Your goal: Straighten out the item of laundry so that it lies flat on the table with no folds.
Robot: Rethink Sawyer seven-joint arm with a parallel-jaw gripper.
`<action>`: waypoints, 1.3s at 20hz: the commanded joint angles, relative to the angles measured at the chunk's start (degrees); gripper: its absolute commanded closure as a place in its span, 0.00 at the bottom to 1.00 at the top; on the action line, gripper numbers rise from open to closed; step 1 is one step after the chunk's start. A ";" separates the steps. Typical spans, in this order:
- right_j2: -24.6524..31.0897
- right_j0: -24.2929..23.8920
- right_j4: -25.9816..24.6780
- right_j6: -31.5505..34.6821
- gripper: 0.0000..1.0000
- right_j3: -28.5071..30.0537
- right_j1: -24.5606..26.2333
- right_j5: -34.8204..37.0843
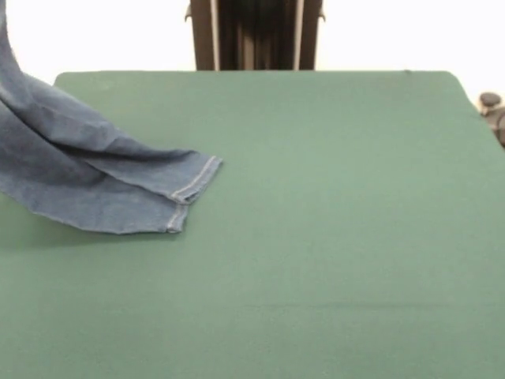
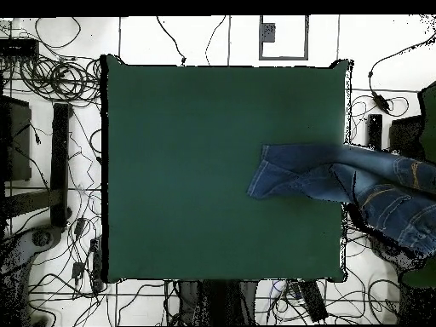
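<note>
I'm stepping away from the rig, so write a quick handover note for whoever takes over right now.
End effector: not in view in either camera; only the pedestal shows at the table's far side.
Jeans: only the leg ends lie on the green table, hems overlapping and creased. The waist end runs out past the table's edge, raised in the front view; what holds it is out of sight.
Done: nothing flat yet.
Left: bring the whole garment onto the table, spread both legs apart, smooth out the folds.
</note>
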 commanded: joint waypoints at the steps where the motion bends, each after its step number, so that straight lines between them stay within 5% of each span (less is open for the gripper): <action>1: 6.39 0.61 -3.10 -21.43 1.00 -3.67 -3.35 8.02; 26: 6.51 -0.11 -5.71 -30.58 1.00 -12.52 -5.78 12.79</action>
